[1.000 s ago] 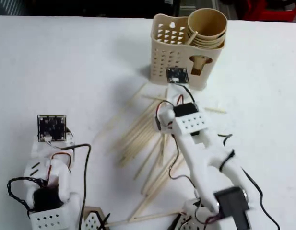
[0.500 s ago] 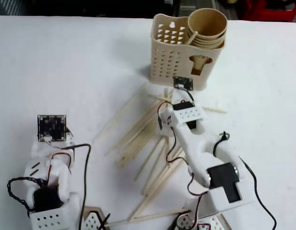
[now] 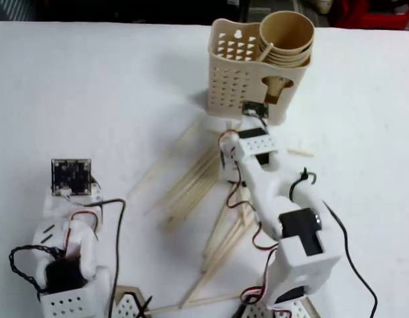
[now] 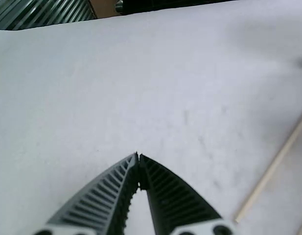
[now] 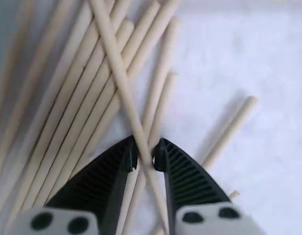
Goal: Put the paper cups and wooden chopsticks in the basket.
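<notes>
In the high view the right arm (image 3: 277,192) lies across the wooden chopsticks (image 3: 191,182) and hides the middle of the pile. At 1 o'clock the basket (image 3: 234,73) wall covers the lower parts of the nested paper cups (image 3: 287,33). The picture's edge cuts the left arm (image 3: 65,265) at 7 o'clock and the right arm's base at 5 o'clock. In the right wrist view the right claw (image 5: 145,149) leaves in view the near length of the chopstick (image 5: 116,68) between its fingers. The other sticks run off the edges. In the left wrist view a stick (image 4: 270,169) is blurred and cut off.
</notes>
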Controlling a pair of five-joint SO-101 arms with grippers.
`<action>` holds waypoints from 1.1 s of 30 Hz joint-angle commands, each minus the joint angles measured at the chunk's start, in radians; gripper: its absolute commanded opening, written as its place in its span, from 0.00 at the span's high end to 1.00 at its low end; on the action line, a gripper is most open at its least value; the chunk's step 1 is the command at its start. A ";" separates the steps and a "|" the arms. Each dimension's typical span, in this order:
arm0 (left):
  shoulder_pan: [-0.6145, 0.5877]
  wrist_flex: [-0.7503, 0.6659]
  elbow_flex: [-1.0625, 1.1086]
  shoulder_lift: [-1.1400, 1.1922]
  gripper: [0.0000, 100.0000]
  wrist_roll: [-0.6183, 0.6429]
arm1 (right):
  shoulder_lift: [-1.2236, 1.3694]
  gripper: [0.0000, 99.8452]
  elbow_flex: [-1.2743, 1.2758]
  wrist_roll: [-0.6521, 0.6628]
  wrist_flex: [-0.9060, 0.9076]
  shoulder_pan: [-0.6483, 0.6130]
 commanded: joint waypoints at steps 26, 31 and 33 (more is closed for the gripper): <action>-0.010 -0.021 -0.008 -0.018 0.98 0.009 | -0.811 0.98 -0.025 0.198 0.271 -0.015; -0.010 -0.021 -0.008 -0.018 0.98 0.009 | -0.958 0.98 -0.025 0.238 0.269 -0.028; -0.010 -0.021 -0.008 -0.018 0.98 0.009 | -1.012 0.98 -0.025 0.239 0.269 -0.045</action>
